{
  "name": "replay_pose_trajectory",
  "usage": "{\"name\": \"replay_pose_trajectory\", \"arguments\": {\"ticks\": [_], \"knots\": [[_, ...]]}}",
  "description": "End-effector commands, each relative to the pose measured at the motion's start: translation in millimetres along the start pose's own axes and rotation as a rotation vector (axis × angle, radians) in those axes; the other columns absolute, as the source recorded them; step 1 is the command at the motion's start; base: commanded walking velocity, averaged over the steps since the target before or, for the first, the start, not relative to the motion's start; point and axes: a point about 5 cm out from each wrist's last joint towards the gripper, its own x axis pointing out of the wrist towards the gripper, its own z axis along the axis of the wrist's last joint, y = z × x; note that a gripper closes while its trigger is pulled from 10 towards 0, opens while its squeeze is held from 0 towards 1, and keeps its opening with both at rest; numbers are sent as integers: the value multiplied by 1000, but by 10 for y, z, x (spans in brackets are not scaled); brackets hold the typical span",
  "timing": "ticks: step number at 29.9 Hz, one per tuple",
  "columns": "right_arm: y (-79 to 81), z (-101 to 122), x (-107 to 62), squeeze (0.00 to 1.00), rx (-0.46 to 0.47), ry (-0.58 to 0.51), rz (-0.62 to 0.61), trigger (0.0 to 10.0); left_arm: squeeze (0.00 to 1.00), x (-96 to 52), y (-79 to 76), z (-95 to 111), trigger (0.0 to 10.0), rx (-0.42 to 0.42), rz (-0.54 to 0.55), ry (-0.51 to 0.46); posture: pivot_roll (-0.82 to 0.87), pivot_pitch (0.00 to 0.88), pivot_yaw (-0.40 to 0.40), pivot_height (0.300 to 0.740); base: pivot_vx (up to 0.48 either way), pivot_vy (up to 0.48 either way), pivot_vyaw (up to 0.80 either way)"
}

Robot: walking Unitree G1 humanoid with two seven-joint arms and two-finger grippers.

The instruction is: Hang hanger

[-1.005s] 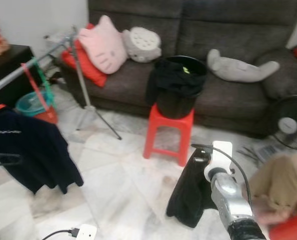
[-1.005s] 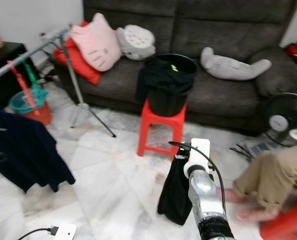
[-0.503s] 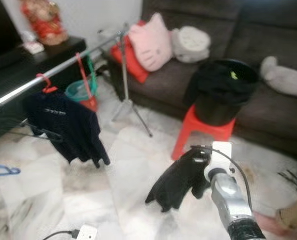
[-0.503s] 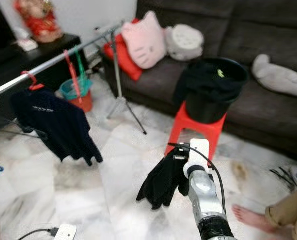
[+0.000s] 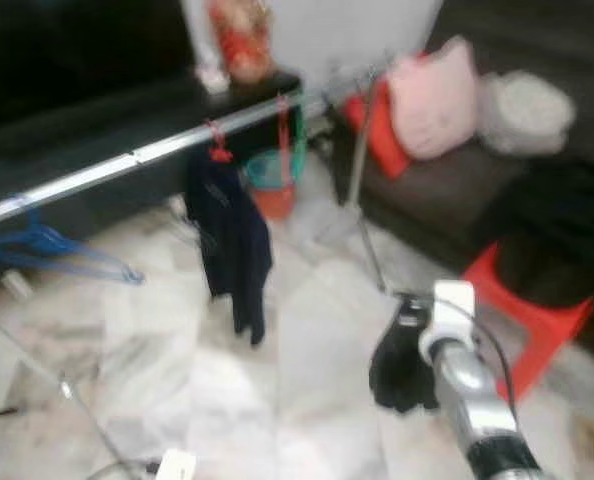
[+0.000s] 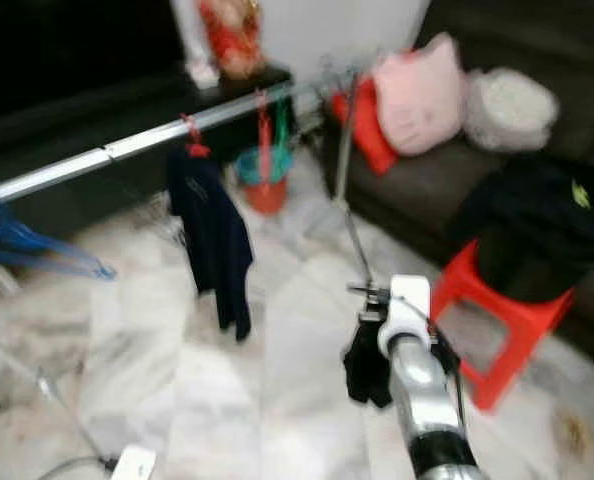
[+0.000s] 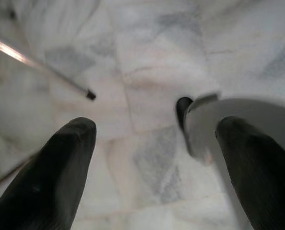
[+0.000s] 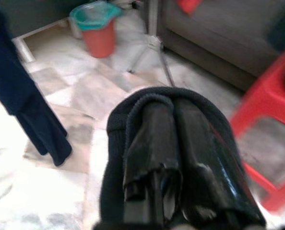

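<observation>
Fingers of your right gripper [image 8: 164, 143] are clamped together on the black hung garment [image 6: 367, 362], lower centre, well short of the silver clothes rail [image 6: 127, 148]; hanging remains.

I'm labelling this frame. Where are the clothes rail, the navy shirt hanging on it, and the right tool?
clothes rail [image 5: 167, 148], left eye view, on the bare silver bar.
navy shirt [image 5: 232, 235], left eye view, mid-cloth.
right tool [image 8: 173, 143], right wrist view, between its closed fingers, wrapped in the black garment [image 8: 118, 129].
</observation>
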Motion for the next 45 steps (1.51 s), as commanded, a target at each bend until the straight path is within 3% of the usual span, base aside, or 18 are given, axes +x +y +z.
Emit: {"name": "replay_pose_trajectory", "arguments": {"ticks": [1, 8, 15, 37, 45], "knots": [[138, 97, 23, 0, 9, -36, 38, 10000, 0, -23, 2, -85, 10000, 8, -7, 35, -22, 0, -19, 740, 0, 0, 800], [135, 107, 31, 0, 19, -38, 38, 10000, 0, -21, 5, -90, 10000, -2, 0, 46, -15, 0, -21, 740, 0, 0, 748], [170, 117, 44, 0, 27, -34, 46, 10000, 0, -26, 7, -112, 10000, 10, 2, 58, -14, 0, -24, 740, 0, 0, 0], [222, 166, 57, 0, -14, -48, 65, 10000, 0, -35, -14, -144, 10000, 9, 3, 73, -14, 0, -23, 740, 0, -304, 0], [251, 189, 48, 0, -30, -71, 75, 10000, 0, -35, 6, -148, 10000, 8, 5, 77, -10, 0, -24, 740, 0, -293, 723]]}}
